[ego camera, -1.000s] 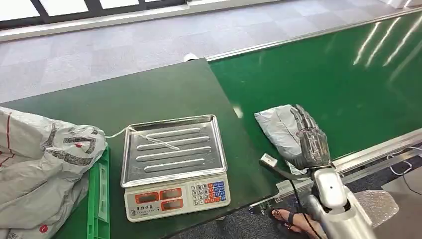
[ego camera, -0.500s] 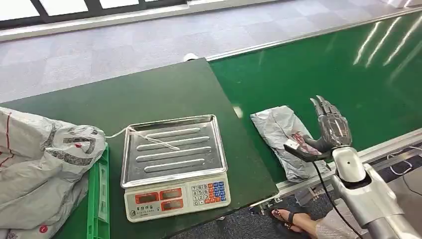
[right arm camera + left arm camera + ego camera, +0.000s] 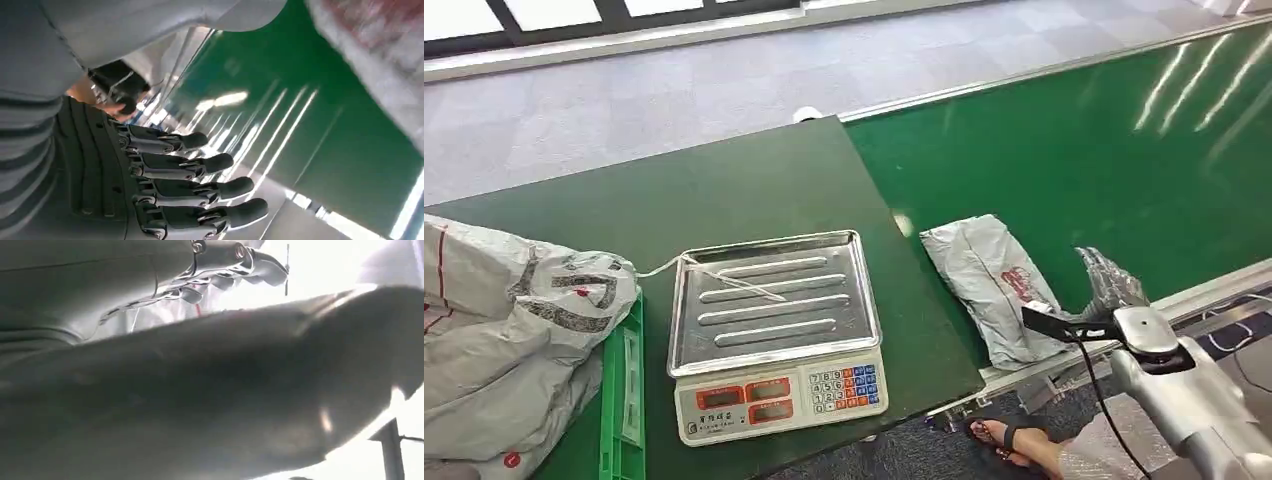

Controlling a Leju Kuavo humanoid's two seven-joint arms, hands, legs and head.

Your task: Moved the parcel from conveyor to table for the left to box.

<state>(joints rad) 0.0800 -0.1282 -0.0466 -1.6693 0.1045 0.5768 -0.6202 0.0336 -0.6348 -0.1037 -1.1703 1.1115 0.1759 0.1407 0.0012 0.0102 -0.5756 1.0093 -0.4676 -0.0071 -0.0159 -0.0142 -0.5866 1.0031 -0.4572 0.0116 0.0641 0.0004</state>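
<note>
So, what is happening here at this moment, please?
A humanoid robot stands at a green conveyor beside a dark green table. A grey parcel lies on the belt near the table's edge. The right hand is beside the parcel with fingers spread, holding nothing. The parcel is not yet on the table. A scale with a metal tray sits on the table, and a grey sack lies next to it.

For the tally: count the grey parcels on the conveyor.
1: a parcel lying on the conveyor beside the table edge, apart from the right hand.
</note>
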